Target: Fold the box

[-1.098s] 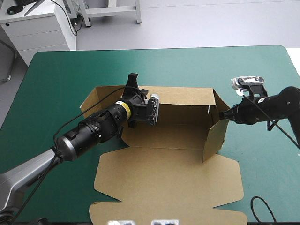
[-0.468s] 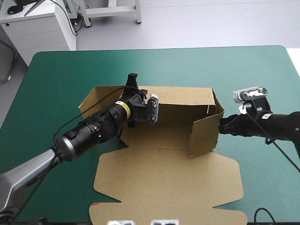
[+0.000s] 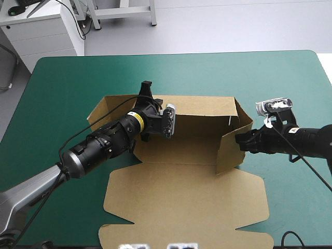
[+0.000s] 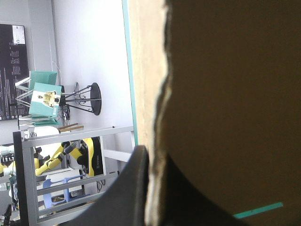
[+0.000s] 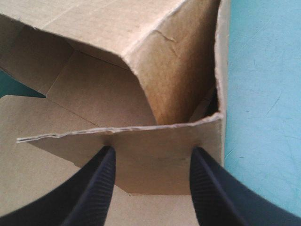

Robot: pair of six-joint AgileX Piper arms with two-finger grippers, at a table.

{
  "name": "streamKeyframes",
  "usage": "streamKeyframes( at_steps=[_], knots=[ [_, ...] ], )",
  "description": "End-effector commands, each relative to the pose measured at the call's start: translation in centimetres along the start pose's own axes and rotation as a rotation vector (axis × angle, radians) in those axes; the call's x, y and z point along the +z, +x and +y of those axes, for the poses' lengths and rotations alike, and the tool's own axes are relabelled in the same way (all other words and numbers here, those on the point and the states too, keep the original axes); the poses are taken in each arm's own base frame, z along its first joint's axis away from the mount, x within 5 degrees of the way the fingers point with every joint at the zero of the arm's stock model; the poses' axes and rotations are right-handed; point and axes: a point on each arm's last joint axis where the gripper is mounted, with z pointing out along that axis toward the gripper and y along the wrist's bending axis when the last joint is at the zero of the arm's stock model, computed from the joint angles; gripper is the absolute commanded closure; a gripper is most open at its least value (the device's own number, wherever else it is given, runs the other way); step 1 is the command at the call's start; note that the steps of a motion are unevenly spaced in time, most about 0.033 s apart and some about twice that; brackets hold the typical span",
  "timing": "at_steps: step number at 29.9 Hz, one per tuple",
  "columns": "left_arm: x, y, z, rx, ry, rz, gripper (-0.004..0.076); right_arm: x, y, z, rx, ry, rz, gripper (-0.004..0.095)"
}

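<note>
Teal-green cover spreads under the brown box, which sits mid-table with its lid panel flat toward the near edge and its far wall raised. At that wall's left end the left gripper is clamped on the board. On the right, the right gripper, fingers spread apart, sets its tips against the upright right side flap.

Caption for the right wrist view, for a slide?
Open right gripper at the box's raised side flap, teal-green cover alongside.
</note>
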Motion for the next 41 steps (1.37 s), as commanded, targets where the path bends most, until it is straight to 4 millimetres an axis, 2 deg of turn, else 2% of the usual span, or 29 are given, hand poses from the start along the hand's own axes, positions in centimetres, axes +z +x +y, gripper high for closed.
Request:
streamKeyframes(
  at_steps=[1, 14, 24, 33, 41],
  knots=[
    [-1.4, 0.0, 1.3, -0.03, -0.044, -0.001, 0.0731, -1.2, -0.8, 1.1, -0.004, -0.038, -0.081, 0.0385],
    [-1.4, -0.1, 1.4, -0.029, -0.048, -0.008, 0.0731, -2.7, -0.2, 2.5, -0.008, -0.08, -0.089, 0.0385],
    [-1.4, -0.1, 1.4, -0.029, -0.049, -0.01, 0.0731, -2.8, -0.2, 2.7, 0.026, -0.096, -0.092, 0.0385],
    [-1.4, -0.1, 1.4, -0.029, -0.049, -0.01, 0.0731, -2.4, 0.0, 3.2, -0.015, -0.094, -0.057, 0.0387],
    [-1.4, 0.0, 1.3, -0.029, -0.043, 0.0, 0.0731, -1.2, -0.2, 4.2, -0.022, 0.036, -0.063, 0.0481]
  ],
)
